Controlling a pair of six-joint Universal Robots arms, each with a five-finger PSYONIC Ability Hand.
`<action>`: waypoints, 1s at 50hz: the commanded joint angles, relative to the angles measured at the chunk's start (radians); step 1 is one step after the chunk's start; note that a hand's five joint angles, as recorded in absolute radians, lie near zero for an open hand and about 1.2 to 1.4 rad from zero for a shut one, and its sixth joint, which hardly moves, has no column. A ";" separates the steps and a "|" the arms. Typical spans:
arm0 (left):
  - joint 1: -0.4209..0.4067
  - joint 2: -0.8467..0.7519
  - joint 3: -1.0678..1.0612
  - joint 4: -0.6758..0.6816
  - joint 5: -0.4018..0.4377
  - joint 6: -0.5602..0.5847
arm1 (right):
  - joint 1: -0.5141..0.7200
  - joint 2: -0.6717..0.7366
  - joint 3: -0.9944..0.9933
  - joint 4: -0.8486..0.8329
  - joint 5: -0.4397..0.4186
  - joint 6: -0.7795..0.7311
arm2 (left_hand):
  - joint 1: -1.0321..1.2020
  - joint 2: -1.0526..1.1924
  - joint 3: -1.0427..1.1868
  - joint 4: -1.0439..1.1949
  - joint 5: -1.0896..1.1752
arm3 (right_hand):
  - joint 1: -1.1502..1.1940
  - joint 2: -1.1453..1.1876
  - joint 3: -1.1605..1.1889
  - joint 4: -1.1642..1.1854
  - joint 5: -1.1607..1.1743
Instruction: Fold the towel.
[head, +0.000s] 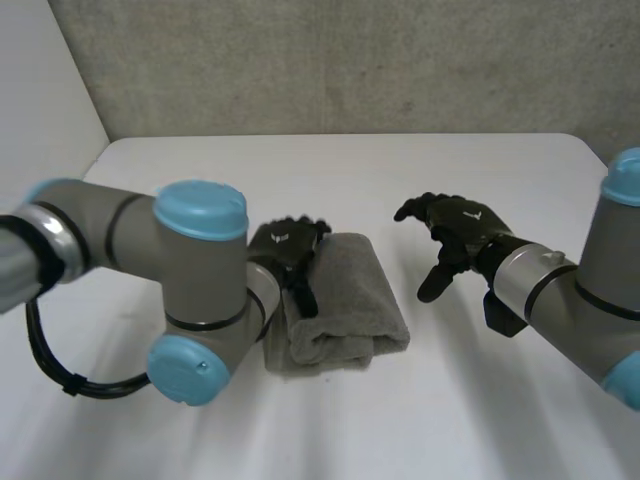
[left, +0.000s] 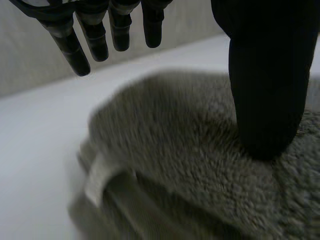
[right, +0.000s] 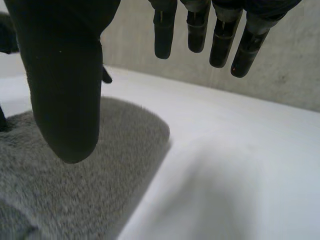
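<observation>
A grey towel lies folded into a thick bundle on the white table. My left hand moves quickly at the towel's left edge, open, its thumb passing over the pile and its fingers straight above the cloth. My right hand hovers open over the table to the right of the towel, apart from it. In the right wrist view its thumb hangs above the towel's rounded edge, its straight fingers to the right of it.
A grey wall closes off the table's far side. White tabletop stretches to the right of the towel and in front of it. My left arm's elbow bulks at the towel's near left.
</observation>
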 joint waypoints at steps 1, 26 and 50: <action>0.040 -0.020 -0.071 -0.045 -0.075 0.007 | 0.068 0.145 -0.093 0.025 0.002 -0.091 | 0.035 0.040 0.041 0.040 0.018 | -0.110 -0.086 -0.060 -0.076 -0.085; 0.055 0.215 -0.156 -0.065 -0.177 0.020 | 0.169 0.169 -0.278 0.027 0.025 -0.143 | 0.024 0.028 0.029 0.029 0.006 | -0.110 -0.086 -0.060 -0.076 -0.085; 0.208 0.710 -0.077 -0.163 -0.155 0.136 | 0.008 -0.255 -0.263 0.192 0.332 -0.141 | 0.012 0.016 0.017 0.017 -0.006 | -0.110 -0.086 -0.060 -0.076 -0.085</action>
